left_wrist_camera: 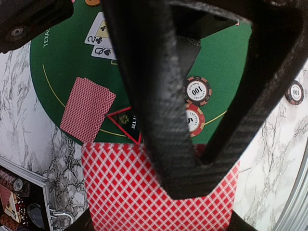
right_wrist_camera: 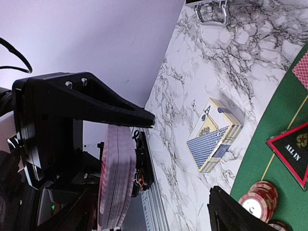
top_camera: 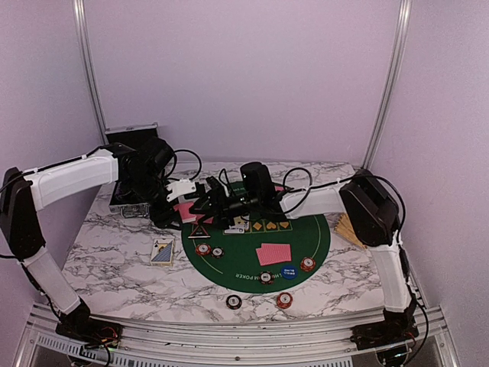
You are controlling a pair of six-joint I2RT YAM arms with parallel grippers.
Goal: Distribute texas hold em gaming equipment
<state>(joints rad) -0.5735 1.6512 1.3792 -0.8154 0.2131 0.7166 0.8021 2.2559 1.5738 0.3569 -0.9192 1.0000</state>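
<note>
My left gripper is shut on a deck of red-backed playing cards, held above the mat's left edge. My right gripper stands open; one of its black fingers lies across the deck's top card, and the deck shows edge-on beside that finger. On the green mat lie face-down cards, face-up cards, a black triangular marker, red chips and a blue button. The right gripper hangs over the mat's left edge.
A blue card box lies on the marble left of the mat. The silver-edged case stands open at the back left. Two chips sit off the mat near the front edge. A tan fan-shaped object lies by the right arm.
</note>
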